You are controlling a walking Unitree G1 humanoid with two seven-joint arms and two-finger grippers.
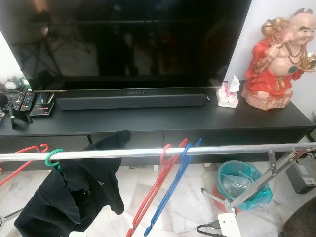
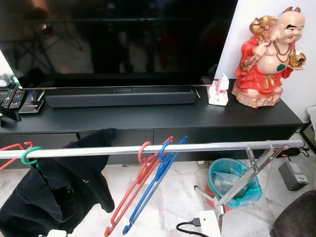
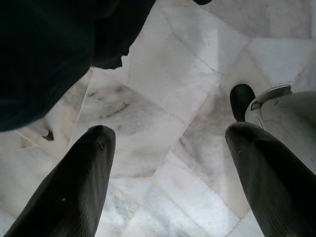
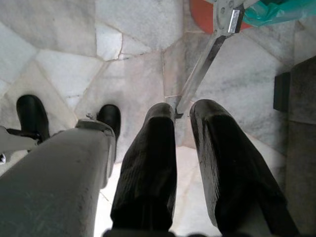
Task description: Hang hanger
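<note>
A silver rail [image 1: 222, 148] of a drying rack runs across the view in front of me. A red hanger [image 1: 157, 187] and a blue hanger [image 1: 173, 190] hang side by side from its middle. To their left, a green hook [image 1: 52, 158] carries a black garment [image 1: 79, 187], and another red hanger [image 1: 24, 158] hangs at the far left. My left gripper [image 3: 170, 131] hangs low over the marble floor, open and empty, near the garment's hem. Also low, my right gripper [image 4: 183, 108] is shut on nothing, above the rack's leg [image 4: 200, 71].
Behind the rail stands a black TV console [image 1: 197, 121] with a soundbar [image 1: 131, 100], remotes [image 1: 22, 101], a tissue pack [image 1: 227, 95] and a red statue [image 1: 276, 64]. A bin with a teal bag [image 1: 242, 185] and a white power strip [image 1: 228, 224] sit on the floor at right.
</note>
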